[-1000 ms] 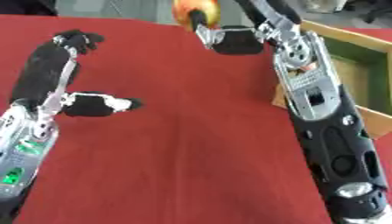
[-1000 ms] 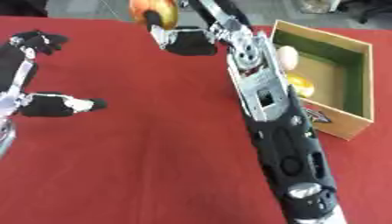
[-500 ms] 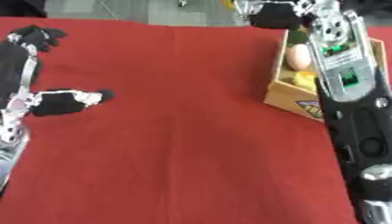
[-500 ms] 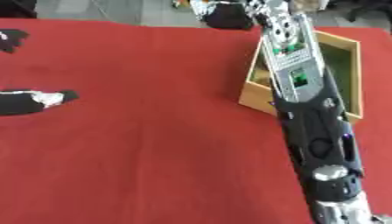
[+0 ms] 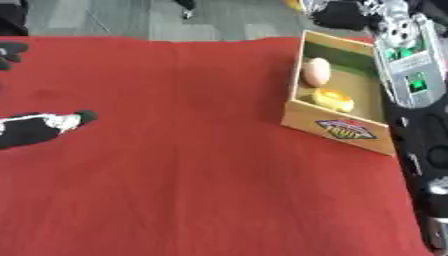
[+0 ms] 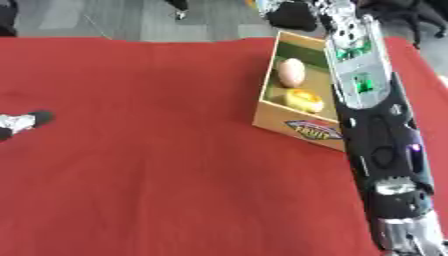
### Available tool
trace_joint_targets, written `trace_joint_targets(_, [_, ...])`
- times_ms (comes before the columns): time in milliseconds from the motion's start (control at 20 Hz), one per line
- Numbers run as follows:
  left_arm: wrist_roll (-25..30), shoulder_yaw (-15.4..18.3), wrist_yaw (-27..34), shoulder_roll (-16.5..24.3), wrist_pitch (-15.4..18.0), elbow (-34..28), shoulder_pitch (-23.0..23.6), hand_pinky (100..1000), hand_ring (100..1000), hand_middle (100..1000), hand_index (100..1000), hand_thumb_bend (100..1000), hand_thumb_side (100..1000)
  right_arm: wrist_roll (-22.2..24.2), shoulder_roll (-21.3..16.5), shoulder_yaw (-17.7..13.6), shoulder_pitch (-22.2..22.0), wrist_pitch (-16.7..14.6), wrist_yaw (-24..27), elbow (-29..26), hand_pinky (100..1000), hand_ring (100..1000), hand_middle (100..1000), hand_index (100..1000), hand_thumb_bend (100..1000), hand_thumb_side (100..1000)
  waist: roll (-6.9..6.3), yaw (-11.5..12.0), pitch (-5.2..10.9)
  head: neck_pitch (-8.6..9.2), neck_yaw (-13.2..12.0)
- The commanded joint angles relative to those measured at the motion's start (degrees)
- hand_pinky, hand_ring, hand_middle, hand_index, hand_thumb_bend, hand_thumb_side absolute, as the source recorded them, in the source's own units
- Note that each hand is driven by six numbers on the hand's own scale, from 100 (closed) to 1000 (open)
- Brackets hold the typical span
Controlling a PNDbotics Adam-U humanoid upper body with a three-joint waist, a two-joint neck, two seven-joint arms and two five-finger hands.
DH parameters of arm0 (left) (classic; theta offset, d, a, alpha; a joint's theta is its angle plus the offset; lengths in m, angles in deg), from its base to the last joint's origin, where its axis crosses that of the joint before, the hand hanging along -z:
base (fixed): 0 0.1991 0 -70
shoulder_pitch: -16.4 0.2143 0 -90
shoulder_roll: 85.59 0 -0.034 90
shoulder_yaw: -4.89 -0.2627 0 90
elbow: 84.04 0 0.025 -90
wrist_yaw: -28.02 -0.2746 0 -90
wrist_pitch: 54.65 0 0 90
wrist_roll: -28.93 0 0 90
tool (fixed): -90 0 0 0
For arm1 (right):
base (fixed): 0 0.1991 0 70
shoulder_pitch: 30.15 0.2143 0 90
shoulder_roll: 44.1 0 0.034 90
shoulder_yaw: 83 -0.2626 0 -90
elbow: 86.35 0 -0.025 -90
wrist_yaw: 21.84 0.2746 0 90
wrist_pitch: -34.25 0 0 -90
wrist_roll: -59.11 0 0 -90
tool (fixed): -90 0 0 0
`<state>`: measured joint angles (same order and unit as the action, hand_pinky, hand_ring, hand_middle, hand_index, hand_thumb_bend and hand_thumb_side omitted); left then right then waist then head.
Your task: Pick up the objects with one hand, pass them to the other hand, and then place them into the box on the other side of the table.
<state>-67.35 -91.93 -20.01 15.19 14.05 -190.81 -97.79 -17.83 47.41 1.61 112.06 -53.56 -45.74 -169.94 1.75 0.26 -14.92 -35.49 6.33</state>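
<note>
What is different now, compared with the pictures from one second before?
The right hand, which held an orange fruit over the cloth's far edge, has swung right to the far end of the box. The camera turned right too. The left hand stayed hovering above the cloth.

Before you lies a red tablecloth (image 5: 192, 165) covering the whole table, and beyond its far edge you see grey floor (image 5: 227, 20), partly in shadow.

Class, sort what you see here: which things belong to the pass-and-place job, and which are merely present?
Belongs to the job:
wooden box
pale egg-shaped object inside it
yellow object inside it
right hand
left hand

Merely present:
red tablecloth
grey floor
</note>
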Motion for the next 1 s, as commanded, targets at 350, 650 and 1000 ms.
trace_joint_targets(350, [-0.8,1.4,-0.3,2.0,-0.5,-1.3,-0.3,752,650,631,798,963,468,-1.5,-5.9,-2.5,-1.9,-0.2,-0.2,2.3,891,964,380,521,100,100,-0.9,-0.4,1.63,2.71,1.9])
trace_joint_targets(650, [-1.2,1.7,-0.3,2.1,-0.8,-1.2,-0.1,758,651,631,798,964,469,-2.9,-8.1,-3.8,-4.5,-0.6,-1.4,3.6,888,965,382,523,100,100,-0.84,-0.5,1.62,1.58,1.3])
trace_joint_targets(1000, [-1.4,1.7,-0.4,2.0,-0.9,-1.1,-0.2,761,652,633,800,965,476,-1.2,-8.7,-3.8,-5.8,-2.8,-4.6,4.0,1000,1000,750,925,100,100,-0.87,-0.4,1.55,0.74,0.9])
